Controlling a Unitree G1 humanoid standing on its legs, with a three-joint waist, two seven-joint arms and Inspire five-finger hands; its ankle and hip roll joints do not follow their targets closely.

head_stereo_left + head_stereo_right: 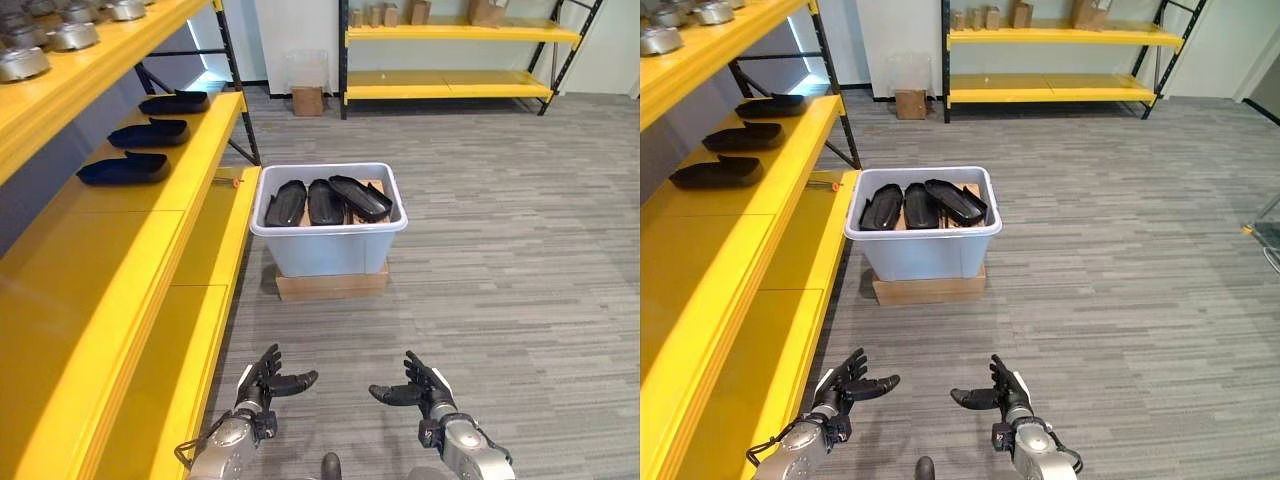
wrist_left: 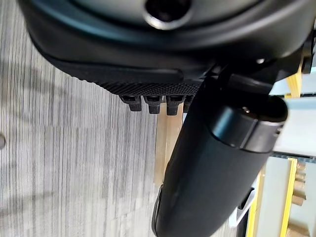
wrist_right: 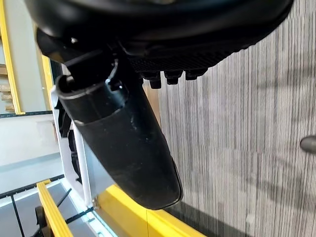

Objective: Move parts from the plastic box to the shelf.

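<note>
Inspector: Three black parts (image 1: 322,201) are lying in the plastic box (image 1: 328,245) by the shelf (image 1: 150,215) edge; three more, apparently alike, are sitting on it.

Assessor: Left hand (image 1: 265,382) and right hand (image 1: 418,388) are hovering relaxed, holding nothing. Risk: parts overlapping, dragging neighbours out.

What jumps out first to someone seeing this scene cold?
The long yellow shelf running down the robot's left side, with three black parts already lined up on it. Next, the pale plastic box on a cardboard base ahead on the carpet, holding three more black parts. Near the bottom, the left hand and right hand hover empty with fingers spread.
</note>
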